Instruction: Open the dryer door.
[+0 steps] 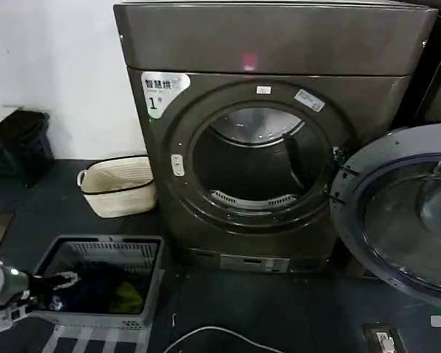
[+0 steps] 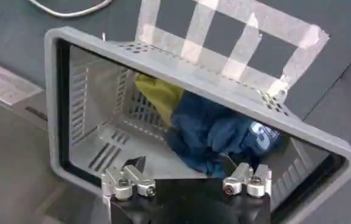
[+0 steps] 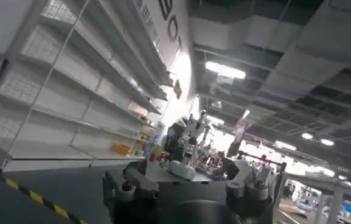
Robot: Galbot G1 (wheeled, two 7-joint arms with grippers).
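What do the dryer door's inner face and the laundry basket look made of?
The dryer door hangs open; its inner ring looks like matte grey moulded plastic around dark glass. The laundry basket looks like grey rigid plastic, with slotted, perforated walls.

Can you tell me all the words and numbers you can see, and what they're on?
"1": on the white sticker at the dryer's top left corner; the small characters above it are too blurred to read.
"BOT": big letters on the wall in the right wrist view, cut off at the edge.
Small labels above the drum opening: too small to read.
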